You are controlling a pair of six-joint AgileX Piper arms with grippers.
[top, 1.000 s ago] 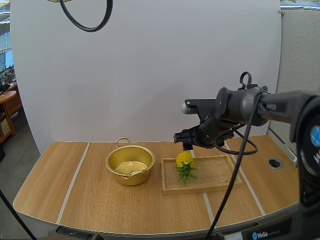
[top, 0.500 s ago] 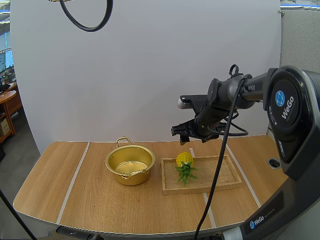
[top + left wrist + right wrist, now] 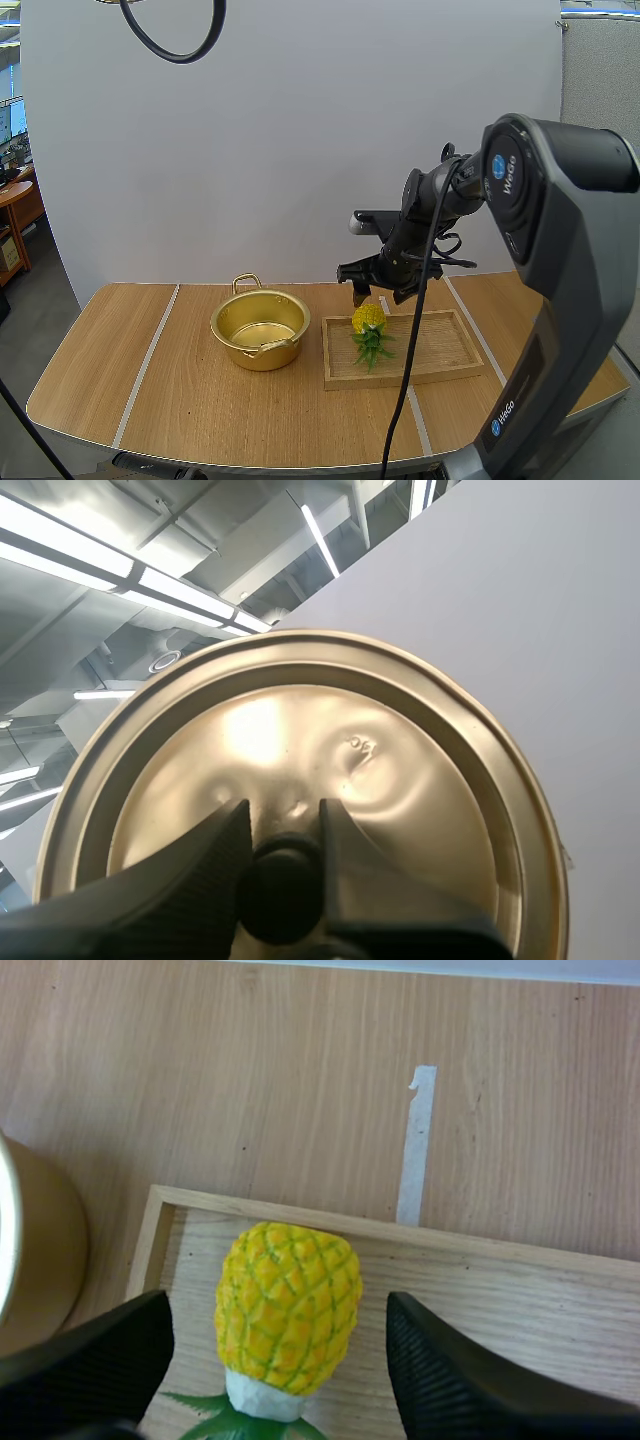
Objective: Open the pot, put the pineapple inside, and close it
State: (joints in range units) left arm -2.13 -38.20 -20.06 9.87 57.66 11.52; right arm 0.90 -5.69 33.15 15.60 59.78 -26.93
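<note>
Step in hand, by the look of it: picking up the pineapple. Pot already open on the worktop, mouth uncovered. Lid up in the left claw, fingers narrowed to a pinch on the black knob at the lid's centre.

Over the wooden tray, right claw spread wide and empty, poised above the pineapple, one finger to each side of the yellow body, neither touching it. Pineapple lying on its side at the pot-side end of the tray, leafy crown toward the near edge; tray just beside the pot.

Next move, probably: straight down until the fingers bracket the body, then close across its width, lift clear of the tray's low rim and carry over to the pot's mouth. Calls for a grip on the fat middle, not on the leaves or the white collar.

Pineapple: a small toy, oval, glossy yellow with a green lattice, likely firm and a little slippery; thin green leaves. Pot and lid: thin golden metal, shiny; lid dented, shallowly domed, with a rolled rim; pot round, with a loop handle at the far rim. Tray: pale wood, rectangular, lined floor, low walls. Claw fingers: black, ribbed on the inner faces.
</note>
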